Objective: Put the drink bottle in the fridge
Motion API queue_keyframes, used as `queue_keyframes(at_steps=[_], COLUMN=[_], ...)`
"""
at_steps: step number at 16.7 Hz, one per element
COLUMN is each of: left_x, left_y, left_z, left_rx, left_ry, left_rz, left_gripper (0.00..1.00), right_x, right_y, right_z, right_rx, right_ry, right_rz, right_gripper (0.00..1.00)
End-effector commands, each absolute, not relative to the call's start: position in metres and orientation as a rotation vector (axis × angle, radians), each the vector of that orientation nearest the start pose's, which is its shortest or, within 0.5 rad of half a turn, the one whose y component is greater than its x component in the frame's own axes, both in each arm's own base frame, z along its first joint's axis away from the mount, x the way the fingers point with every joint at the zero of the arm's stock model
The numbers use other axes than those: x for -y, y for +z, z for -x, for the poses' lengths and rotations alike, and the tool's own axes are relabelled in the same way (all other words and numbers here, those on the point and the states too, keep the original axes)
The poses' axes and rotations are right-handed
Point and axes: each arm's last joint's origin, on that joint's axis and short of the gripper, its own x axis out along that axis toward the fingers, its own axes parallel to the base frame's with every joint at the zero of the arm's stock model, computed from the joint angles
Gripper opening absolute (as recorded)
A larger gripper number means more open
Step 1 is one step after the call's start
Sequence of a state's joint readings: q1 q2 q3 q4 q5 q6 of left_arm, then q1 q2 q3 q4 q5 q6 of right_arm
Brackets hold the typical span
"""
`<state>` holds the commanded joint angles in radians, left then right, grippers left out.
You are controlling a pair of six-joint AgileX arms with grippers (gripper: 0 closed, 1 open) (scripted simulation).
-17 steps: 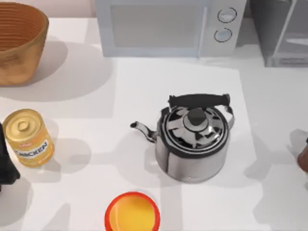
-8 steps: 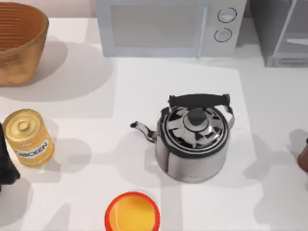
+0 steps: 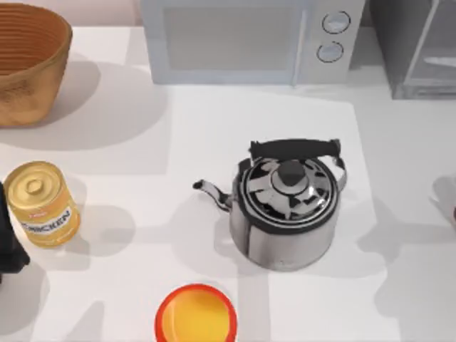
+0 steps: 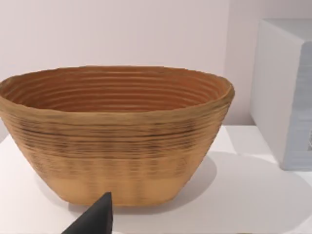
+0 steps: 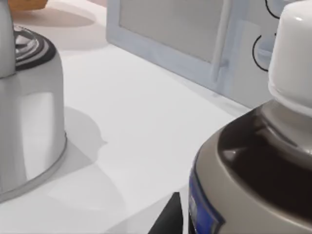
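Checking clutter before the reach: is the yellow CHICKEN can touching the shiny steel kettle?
Apart. The top view shows the yellow CHICKEN can and the steel kettle separated by bare white table.

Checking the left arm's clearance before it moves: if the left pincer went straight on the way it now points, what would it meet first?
Most likely the woven basket, which sits straight ahead of the left pincer in the left wrist view. The table between them looks free, though depth is hard to judge.

The drink bottle (image 5: 253, 161) is being cut off at the frame's edge right of the kettle (image 5: 24, 112), its lower body hidden.
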<state>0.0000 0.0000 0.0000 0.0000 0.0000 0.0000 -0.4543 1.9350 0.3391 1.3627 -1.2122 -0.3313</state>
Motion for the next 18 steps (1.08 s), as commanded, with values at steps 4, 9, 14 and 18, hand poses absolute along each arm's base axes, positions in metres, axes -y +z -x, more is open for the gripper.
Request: queue_keyframes(at_steps=[4, 9, 14, 18], left_x=[0.001, 0.001, 0.001, 0.001], left_y=[0.16, 0.16, 0.16, 0.16], left_z=[-0.106, -0.106, -0.106, -0.106], left_rx=[0.0, 0.0, 0.0, 0.0], left_ry=[0.0, 0.0, 0.0, 0.0], left_rz=[0.0, 0.0, 0.0, 0.0], left_gripper=[1.0, 1.0, 1.0, 1.0], right_x=[0.109, 0.143, 0.163, 0.166], right_y=[0.097, 0.108, 0.115, 0.116], right_z=[-0.255, -0.254, -0.234, -0.219], right_rx=[-0.033, -0.068, -0.083, -0.09], right_ry=[0.811, 0.816, 0.796, 0.779], right_rz=[0.206, 0.169, 0.099, 0.058], right_gripper=[0.01, 0.01, 0.01, 0.01])
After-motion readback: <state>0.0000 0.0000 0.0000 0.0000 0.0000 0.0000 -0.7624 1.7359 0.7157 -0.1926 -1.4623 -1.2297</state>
